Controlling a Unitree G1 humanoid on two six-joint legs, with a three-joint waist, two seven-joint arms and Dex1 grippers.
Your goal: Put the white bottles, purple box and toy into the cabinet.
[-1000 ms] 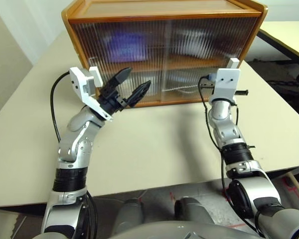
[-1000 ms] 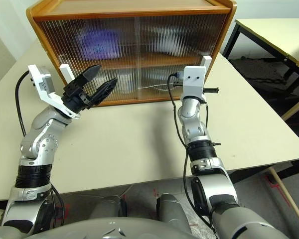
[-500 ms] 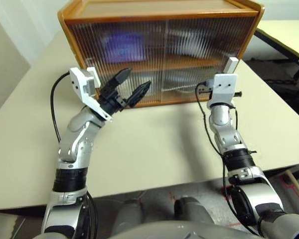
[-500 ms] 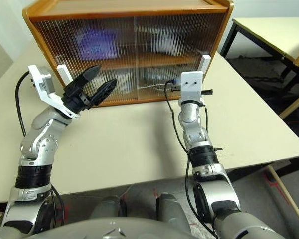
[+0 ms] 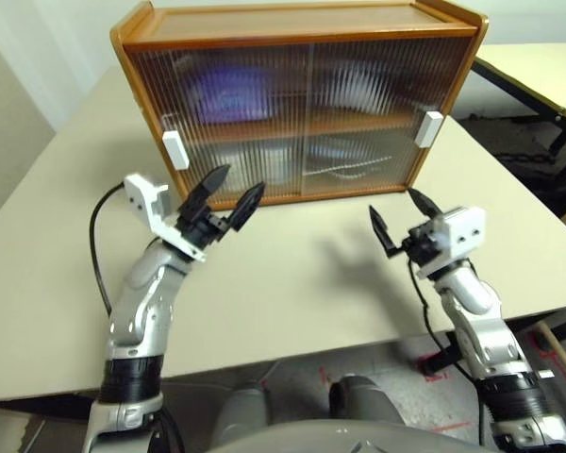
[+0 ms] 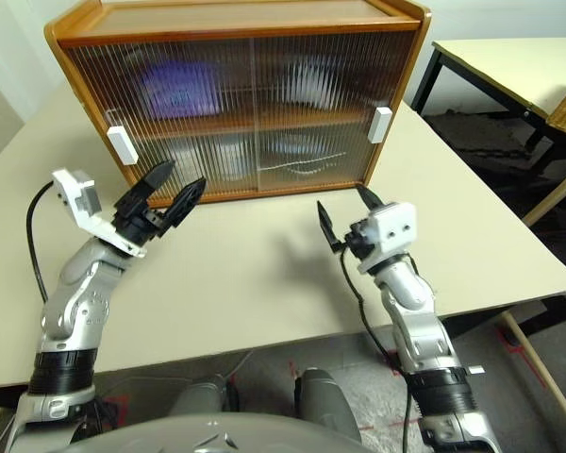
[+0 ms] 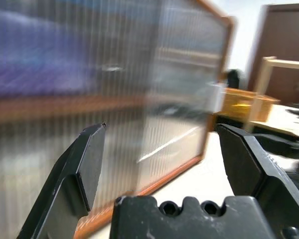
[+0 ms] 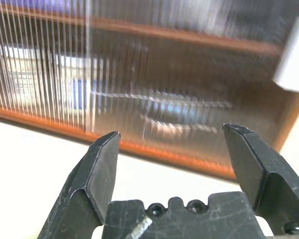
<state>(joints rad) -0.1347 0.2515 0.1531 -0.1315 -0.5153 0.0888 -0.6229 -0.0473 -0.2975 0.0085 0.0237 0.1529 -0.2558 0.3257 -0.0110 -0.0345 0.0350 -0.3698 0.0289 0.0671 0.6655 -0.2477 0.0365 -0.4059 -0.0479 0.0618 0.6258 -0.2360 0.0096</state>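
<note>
1. Landmark: the orange-brown wooden cabinet (image 5: 302, 104) with two ribbed translucent sliding doors stands on the cream table (image 5: 292, 283). Both doors sit shut, meeting at the middle, with one white handle (image 5: 174, 149) at the cabinet's left edge and one white handle (image 5: 428, 128) at its right.
2. Task items: a blurred form taken to be the purple box (image 5: 228, 92) lies behind the left door on the upper shelf. Pale shapes behind the lower panes may be the white bottles; the toy cannot be made out through the ribbing.
3. The left gripper (image 5: 224, 193) hangs just before the cabinet's lower left front, its jaws spread wide, gripping nothing.
4. The right gripper (image 5: 396, 219) hangs near the cabinet's lower right front, clear of it, jaws likewise spread and empty.
5. Judgement: loading appears complete; what remains is withdrawal.
6. Recommendation: draw both arms straight away from the cabinet front, keeping the fingertips off the handles so neither door is dragged open.
</note>
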